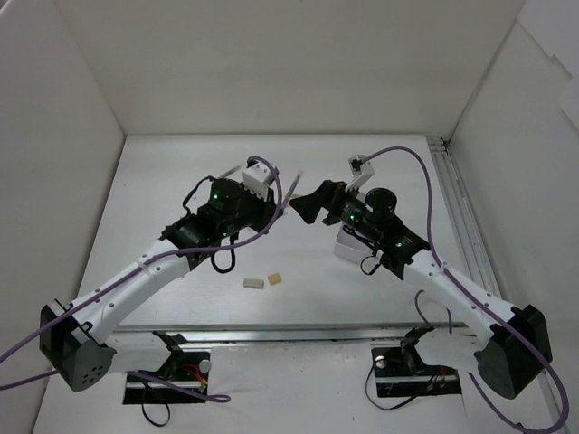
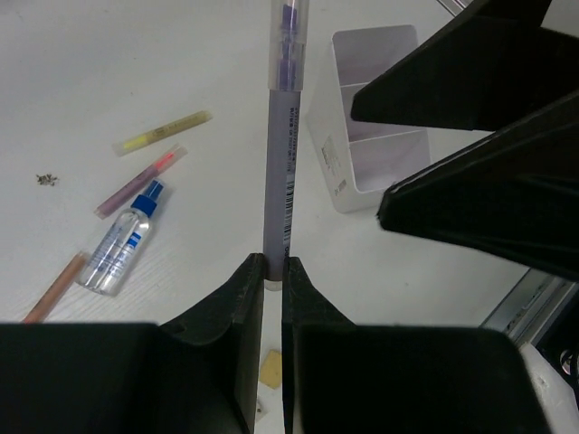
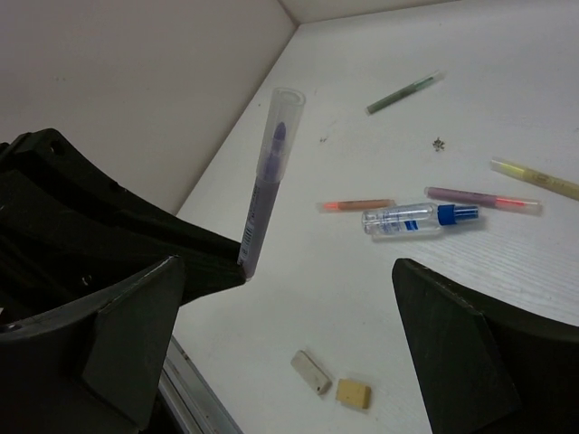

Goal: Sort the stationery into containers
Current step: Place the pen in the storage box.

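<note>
Left hand [image 2: 273, 268] tight on pen [image 2: 283, 154]

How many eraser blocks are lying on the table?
2. A whitish eraser and a yellowish eraser lie close together on the table, near its front edge. More may lie hidden beneath the arms.

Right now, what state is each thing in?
left fingers: shut on purple pen
purple pen: gripped at one end, lifted
right fingers: open, empty
white box: upright, visible compartments empty
clear bottle: on its side, capped
two erasers: loose, unsorted
</note>
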Robot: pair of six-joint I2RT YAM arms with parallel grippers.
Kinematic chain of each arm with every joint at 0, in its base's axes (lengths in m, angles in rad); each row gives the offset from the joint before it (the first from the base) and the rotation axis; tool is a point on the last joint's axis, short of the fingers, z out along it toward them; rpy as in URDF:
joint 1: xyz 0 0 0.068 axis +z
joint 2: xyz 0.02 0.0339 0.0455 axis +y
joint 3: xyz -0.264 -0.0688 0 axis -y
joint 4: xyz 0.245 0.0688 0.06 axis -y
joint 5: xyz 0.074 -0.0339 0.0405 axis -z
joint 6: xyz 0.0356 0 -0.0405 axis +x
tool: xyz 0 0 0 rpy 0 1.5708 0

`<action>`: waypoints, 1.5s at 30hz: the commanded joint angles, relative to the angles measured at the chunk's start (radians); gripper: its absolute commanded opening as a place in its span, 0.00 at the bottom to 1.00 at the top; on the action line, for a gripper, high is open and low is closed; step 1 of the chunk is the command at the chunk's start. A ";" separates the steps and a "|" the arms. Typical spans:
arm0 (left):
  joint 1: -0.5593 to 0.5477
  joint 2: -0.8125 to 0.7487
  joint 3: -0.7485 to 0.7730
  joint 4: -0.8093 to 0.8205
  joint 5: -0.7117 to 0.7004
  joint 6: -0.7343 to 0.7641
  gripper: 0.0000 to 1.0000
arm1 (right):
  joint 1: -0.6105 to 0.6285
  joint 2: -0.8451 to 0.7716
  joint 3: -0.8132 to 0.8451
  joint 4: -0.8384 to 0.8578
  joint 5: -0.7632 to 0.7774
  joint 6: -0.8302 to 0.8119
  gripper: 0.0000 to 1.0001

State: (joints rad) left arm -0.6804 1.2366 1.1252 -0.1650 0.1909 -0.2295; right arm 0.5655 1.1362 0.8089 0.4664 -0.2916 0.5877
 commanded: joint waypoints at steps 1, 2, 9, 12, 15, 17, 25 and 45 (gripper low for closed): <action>-0.053 -0.002 0.027 0.078 -0.071 -0.024 0.00 | 0.039 0.031 0.018 0.141 0.032 0.011 0.95; -0.065 0.001 0.028 0.075 -0.076 -0.018 0.00 | 0.042 0.039 0.019 0.143 0.043 0.015 0.94; -0.133 -0.014 0.013 0.070 -0.108 -0.002 0.00 | 0.057 0.068 0.007 0.207 0.180 0.049 0.68; -0.142 -0.008 0.016 0.059 -0.111 0.002 0.00 | 0.062 0.062 0.012 0.207 0.218 0.034 0.48; -0.151 -0.005 0.015 0.056 -0.093 0.004 0.00 | 0.057 0.045 0.012 0.206 0.230 0.009 0.34; -0.151 -0.005 0.015 0.058 -0.082 0.009 0.00 | 0.060 0.031 0.007 0.206 0.239 -0.008 0.20; -0.151 0.017 0.050 0.019 -0.079 0.033 0.36 | 0.057 -0.018 0.024 0.120 0.328 -0.161 0.00; 0.416 0.093 0.142 -0.048 0.165 0.064 1.00 | -0.200 0.175 -0.030 0.287 0.443 -0.660 0.00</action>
State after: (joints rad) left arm -0.3046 1.3109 1.1797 -0.2382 0.2859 -0.1890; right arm 0.3920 1.2602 0.7803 0.5831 0.1917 -0.0174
